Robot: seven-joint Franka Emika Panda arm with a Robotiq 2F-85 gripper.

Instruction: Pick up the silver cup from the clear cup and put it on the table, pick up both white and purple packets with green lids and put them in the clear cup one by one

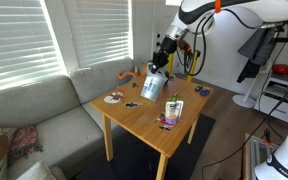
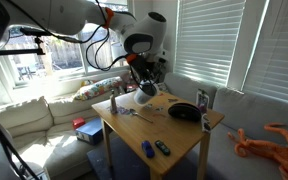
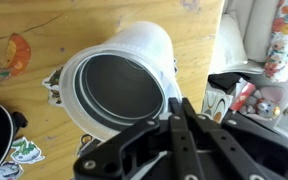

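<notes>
Here the jaws pinch the tilted clear cup's [image 3: 149, 42] rim at five o'clock, silver cup [image 3: 119, 95] nested inside, above the surface [image 3: 84, 20].

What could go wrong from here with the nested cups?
1. Jaws pinch the rim where the silver cup sits in the clear cup; both walls may be caught, so the clear cup could lift too.
2. The clear cup looks tilted; it could tip onto the table.
3. A packet stands close by and could get knocked over.
</notes>
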